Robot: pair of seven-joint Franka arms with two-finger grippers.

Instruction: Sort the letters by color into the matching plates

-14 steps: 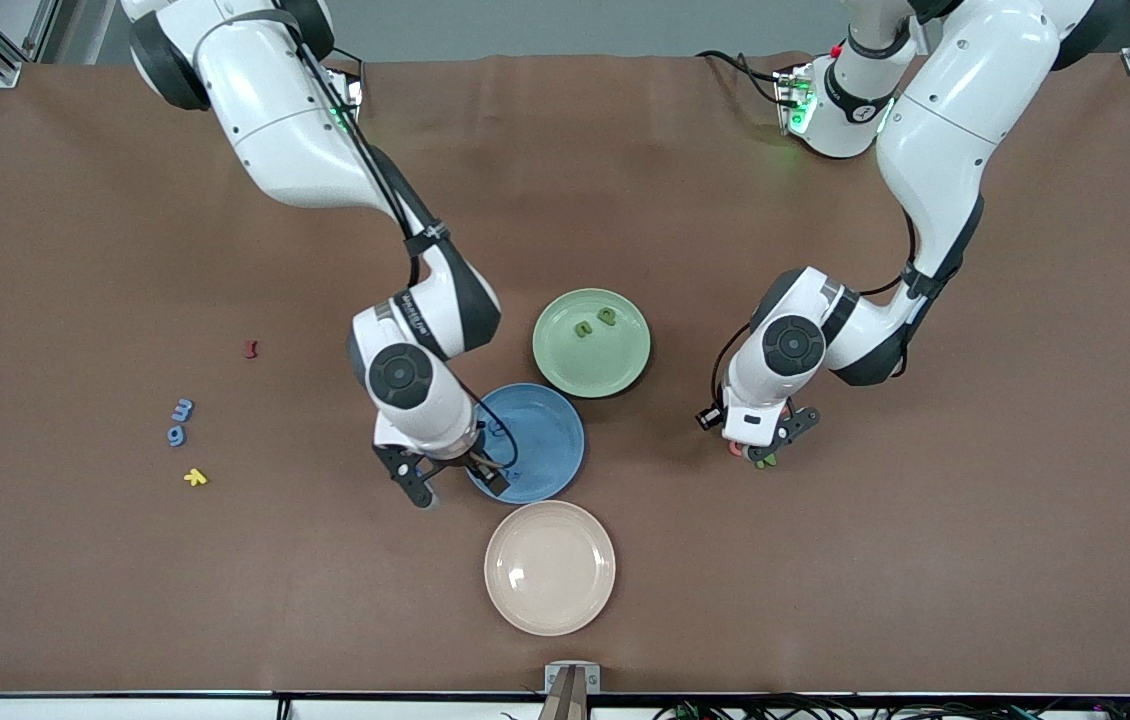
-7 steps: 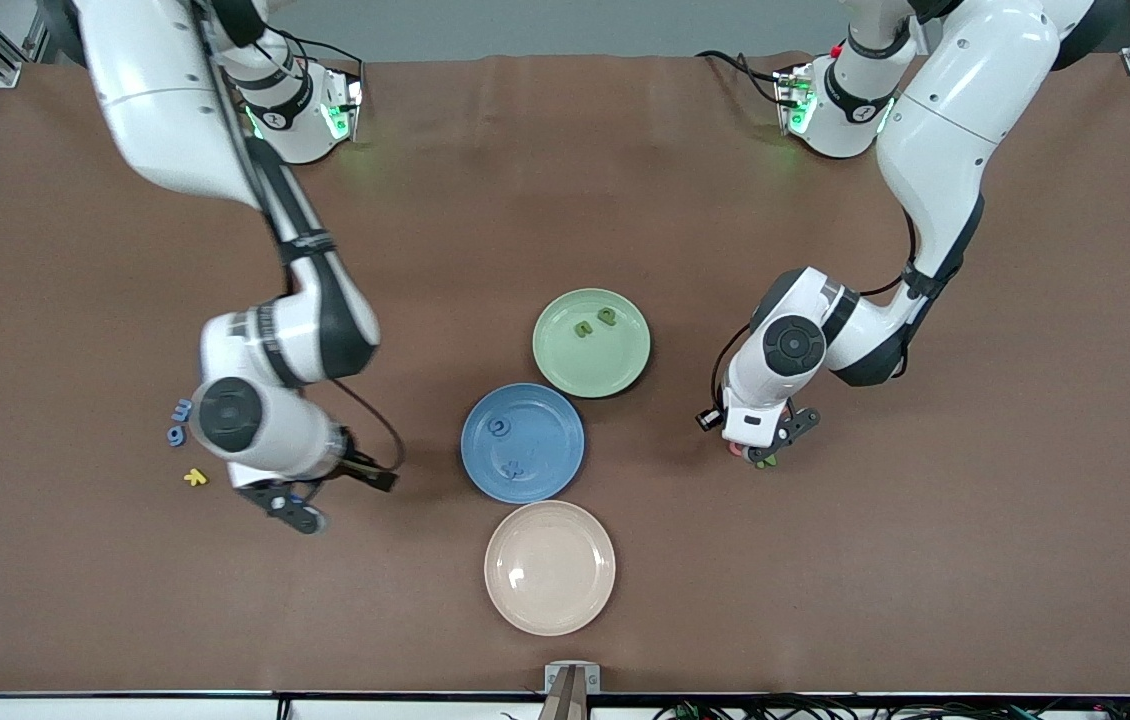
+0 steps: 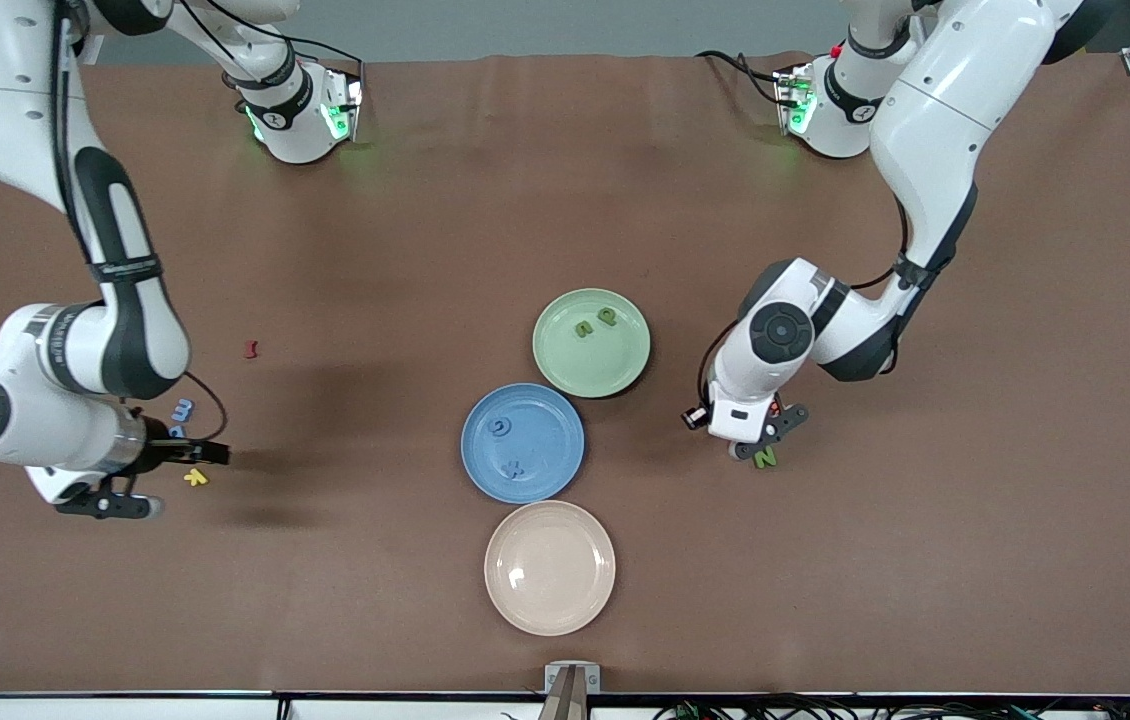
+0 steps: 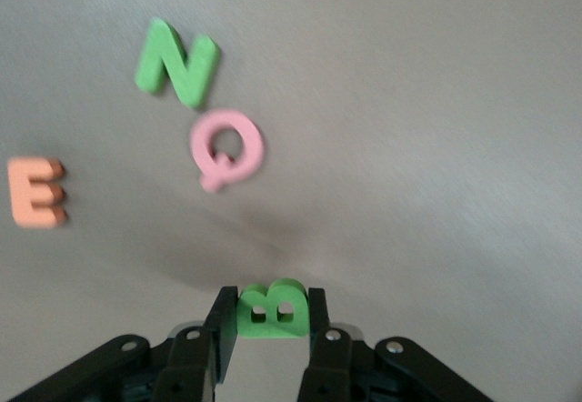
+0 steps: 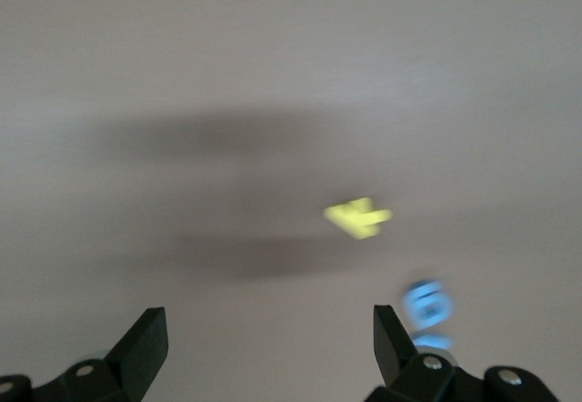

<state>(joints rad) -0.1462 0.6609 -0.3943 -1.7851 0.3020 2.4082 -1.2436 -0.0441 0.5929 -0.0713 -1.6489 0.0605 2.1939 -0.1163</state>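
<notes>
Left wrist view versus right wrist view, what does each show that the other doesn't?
Only the left wrist view: the left pincer shut on a green B, over a green N, pink Q and orange E. Only the right wrist view: the open right pincer, a yellow letter, a blue piece. Shared: the brown table.

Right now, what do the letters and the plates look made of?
Letters: likely foam or soft plastic. The green B in the left gripper and the N, Q and E on the table look thick, flat-faced and matte, with no glare. Green plate and blue plate: matte, probably plastic or glazed ceramic; the look leaves it open.
</notes>
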